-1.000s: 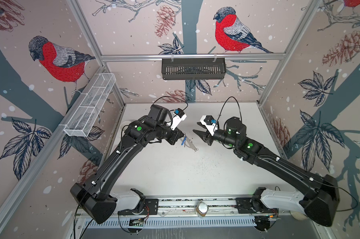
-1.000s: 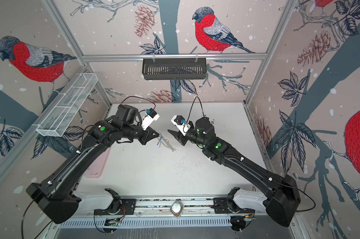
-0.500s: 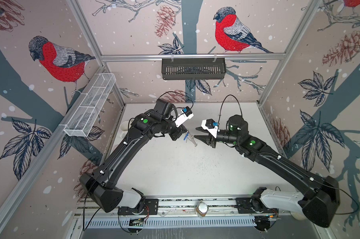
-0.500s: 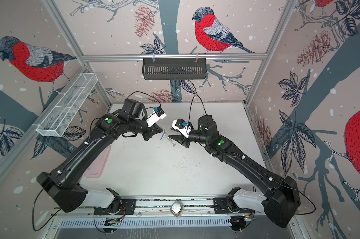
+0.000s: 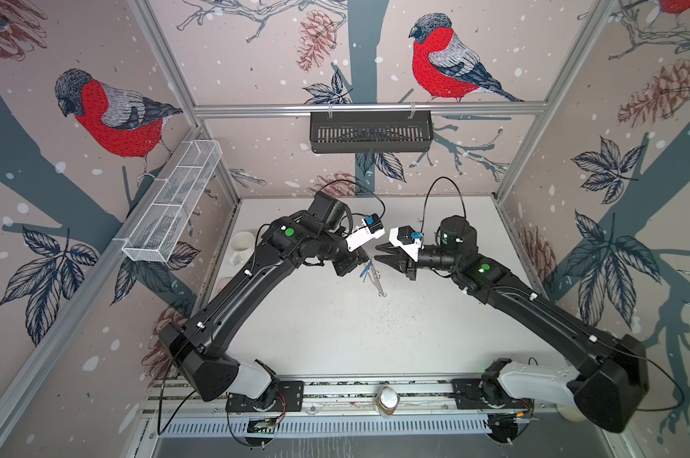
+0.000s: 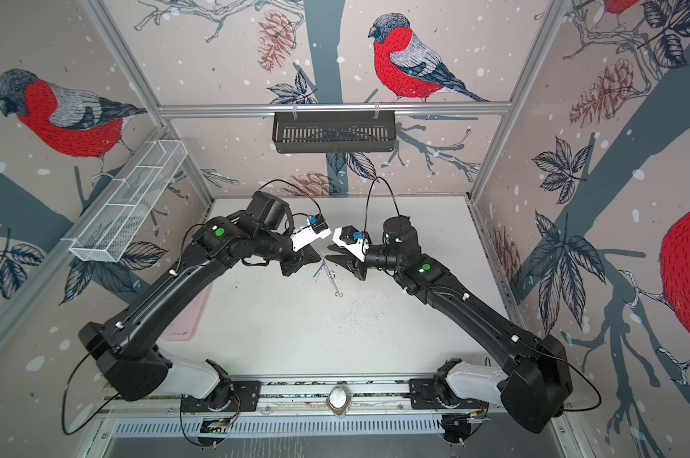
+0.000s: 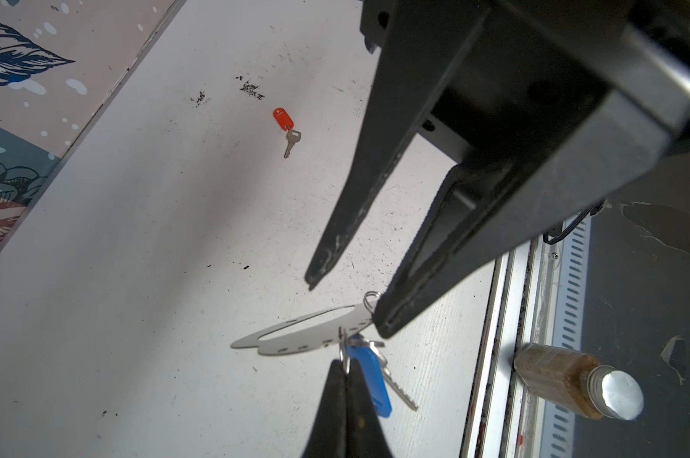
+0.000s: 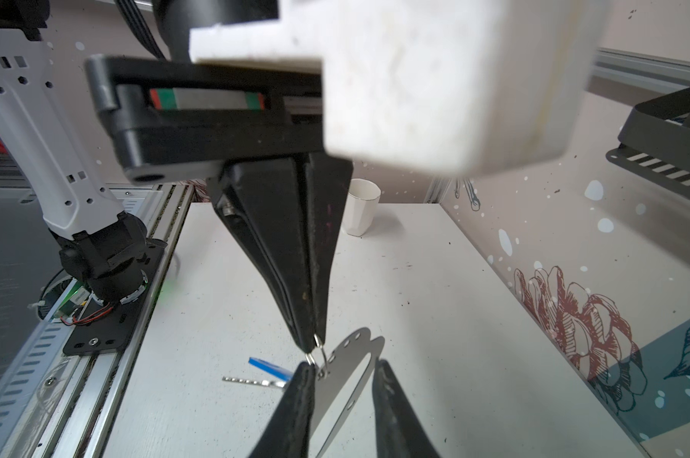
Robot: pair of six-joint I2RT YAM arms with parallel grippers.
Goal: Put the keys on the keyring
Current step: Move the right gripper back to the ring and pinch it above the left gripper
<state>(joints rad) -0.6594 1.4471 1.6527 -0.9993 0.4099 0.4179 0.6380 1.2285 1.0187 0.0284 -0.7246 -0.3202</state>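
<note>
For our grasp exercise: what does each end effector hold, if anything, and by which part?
Left end effector pinches the keyring by a silver loop on its edge. Right end effector straddles it, unclamped.

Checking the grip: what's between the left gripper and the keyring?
A small silver loop, pinched by the left gripper and threaded through the keyring; the right wrist view shows it.

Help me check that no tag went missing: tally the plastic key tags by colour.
red tag: 1
blue tag: 1
Total: 2
</note>
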